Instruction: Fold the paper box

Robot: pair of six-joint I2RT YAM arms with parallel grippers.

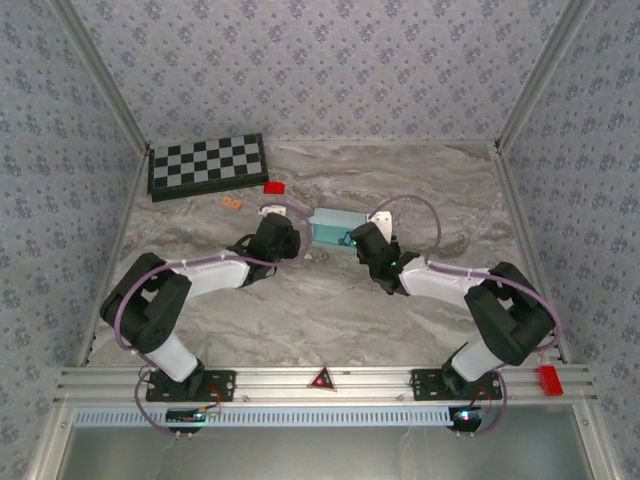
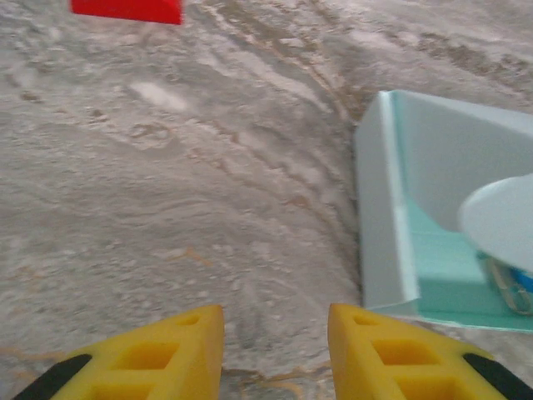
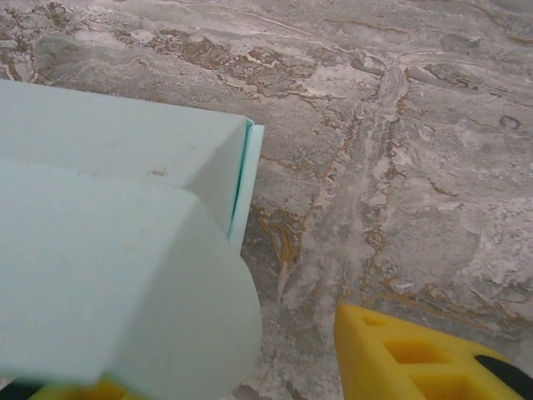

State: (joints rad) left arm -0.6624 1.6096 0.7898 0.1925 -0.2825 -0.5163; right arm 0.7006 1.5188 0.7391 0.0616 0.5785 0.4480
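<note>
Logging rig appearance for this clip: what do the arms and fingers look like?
The left arm and right arm have black joints, white links and looping lilac cables. The fingers are yellow wedges with rectangular recesses and black patches.

I find no readable text or numbers; only sign I see: red triangle [image 1: 320,378] on front rail [image 1: 250,379], symbol too small

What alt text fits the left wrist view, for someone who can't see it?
A partly folded pale-blue paper box sits open at frame right on a marbled grey table. The left end effector is open and empty at the bottom; a red block edges the top.
</note>
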